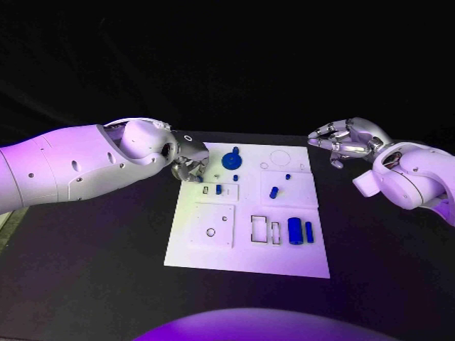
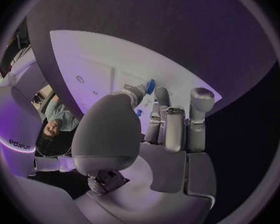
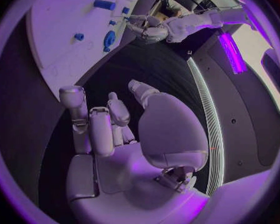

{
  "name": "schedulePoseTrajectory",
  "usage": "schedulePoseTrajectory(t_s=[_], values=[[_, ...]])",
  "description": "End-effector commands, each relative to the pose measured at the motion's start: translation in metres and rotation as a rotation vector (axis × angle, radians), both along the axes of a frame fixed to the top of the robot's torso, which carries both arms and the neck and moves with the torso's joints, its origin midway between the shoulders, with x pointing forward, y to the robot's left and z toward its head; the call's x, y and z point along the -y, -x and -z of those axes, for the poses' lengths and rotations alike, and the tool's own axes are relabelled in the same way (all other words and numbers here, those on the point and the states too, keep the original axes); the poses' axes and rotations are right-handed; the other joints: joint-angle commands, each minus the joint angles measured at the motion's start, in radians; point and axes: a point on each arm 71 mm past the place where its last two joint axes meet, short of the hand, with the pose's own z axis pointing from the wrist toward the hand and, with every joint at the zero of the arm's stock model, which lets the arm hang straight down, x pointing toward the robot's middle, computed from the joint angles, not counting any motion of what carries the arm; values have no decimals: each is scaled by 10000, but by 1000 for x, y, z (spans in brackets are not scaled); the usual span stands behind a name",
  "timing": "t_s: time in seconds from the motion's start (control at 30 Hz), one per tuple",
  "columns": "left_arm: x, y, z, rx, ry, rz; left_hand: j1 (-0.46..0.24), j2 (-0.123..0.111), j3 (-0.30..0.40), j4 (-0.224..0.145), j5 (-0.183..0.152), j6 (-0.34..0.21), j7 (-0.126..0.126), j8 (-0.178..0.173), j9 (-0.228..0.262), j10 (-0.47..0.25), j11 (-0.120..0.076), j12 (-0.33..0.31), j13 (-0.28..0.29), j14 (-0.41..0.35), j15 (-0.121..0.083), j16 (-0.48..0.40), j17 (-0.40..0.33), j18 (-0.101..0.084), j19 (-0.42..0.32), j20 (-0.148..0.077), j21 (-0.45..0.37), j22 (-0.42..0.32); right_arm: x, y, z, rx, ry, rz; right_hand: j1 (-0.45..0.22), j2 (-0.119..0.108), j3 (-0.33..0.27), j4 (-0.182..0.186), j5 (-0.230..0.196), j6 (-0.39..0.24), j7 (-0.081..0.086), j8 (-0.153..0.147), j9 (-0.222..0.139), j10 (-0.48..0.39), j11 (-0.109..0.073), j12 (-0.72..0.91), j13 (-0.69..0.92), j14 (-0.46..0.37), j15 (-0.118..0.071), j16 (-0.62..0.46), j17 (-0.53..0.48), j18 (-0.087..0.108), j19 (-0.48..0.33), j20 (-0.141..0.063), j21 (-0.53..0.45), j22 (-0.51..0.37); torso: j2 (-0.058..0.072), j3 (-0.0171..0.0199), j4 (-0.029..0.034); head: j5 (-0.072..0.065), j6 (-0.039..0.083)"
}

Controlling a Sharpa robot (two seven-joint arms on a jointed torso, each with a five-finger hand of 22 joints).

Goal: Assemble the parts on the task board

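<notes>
The white task board [image 1: 246, 261] lies in the middle of the black table. On it are a round blue disc [image 1: 232, 160], a short blue peg [image 1: 274, 192] and a thick blue cylinder [image 1: 294, 229] beside a thinner one [image 1: 308, 231]. My left hand [image 1: 190, 162] hovers over the board's far left corner. In the left wrist view its thumb and a finger pinch a small blue part [image 2: 150, 86] above the board [image 2: 102, 59]. My right hand [image 1: 345, 141] hangs off the board's far right corner, fingers apart and holding nothing [image 3: 121, 134].
Two more small blue pieces [image 1: 236, 177] [image 1: 220, 189] stand near the left hand. Rectangular cut-outs [image 1: 259, 227] and a square plate with a hole [image 1: 213, 224] mark the board's near half. Black tabletop [image 1: 84, 270] surrounds the board.
</notes>
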Motion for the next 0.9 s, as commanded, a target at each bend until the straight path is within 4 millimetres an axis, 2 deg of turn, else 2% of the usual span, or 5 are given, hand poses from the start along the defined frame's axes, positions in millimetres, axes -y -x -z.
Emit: schedulePoseTrajectory(t_s=[0.03,0.27,0.37,0.63,0.9], values=[[0,1,1,-219,-77,7,-24,-103,34,0,36,43,-9,-25,10,38,25,-58,8,75,36,40,608,112,-22,62,-25,9,-2,1,0,-22,-44,-225,-12,88,-4,65,47,-60,-17,46,2,73,-1,24,9,208,-50,-55,13,128,-18,-18,-52,10,0,-3,5,-8,-15],[0,0,1,-240,-60,-16,-15,-123,82,8,37,64,-5,-30,23,50,29,-53,24,78,37,44,615,110,-16,62,-17,20,-3,1,0,-27,-43,-229,-12,88,-4,65,47,-60,-17,46,2,73,-1,24,9,208,-50,-55,13,128,-18,-18,-52,10,-1,-5,6,0,-22],[0,0,1,-245,-3,4,70,-44,435,6,37,159,-25,-42,87,38,23,-86,14,73,35,43,614,113,-26,64,-28,19,-3,1,0,-24,-46,-233,-12,88,-4,65,47,-60,-17,46,2,73,-1,24,9,208,-50,-55,13,128,-18,-18,-52,10,-1,-7,10,6,-37],[2,0,1,-270,99,51,9,34,734,19,36,226,-34,-52,152,74,23,-91,33,80,34,54,630,110,-17,63,-15,43,-3,1,0,-17,-49,-233,-12,88,-4,65,47,-60,-17,46,2,73,-1,24,9,208,-50,-55,13,128,-18,-18,-52,10,2,-2,-2,24,-52],[2,0,2,-346,98,7,-68,-80,862,-9,34,152,-30,-130,178,71,20,-117,15,69,33,45,613,112,-21,62,-20,45,-2,1,0,-18,-45,-217,1,91,-6,74,49,-56,-19,57,3,92,-3,46,31,212,-52,-51,26,127,-8,-19,-48,21,4,0,-4,-1,-73]])
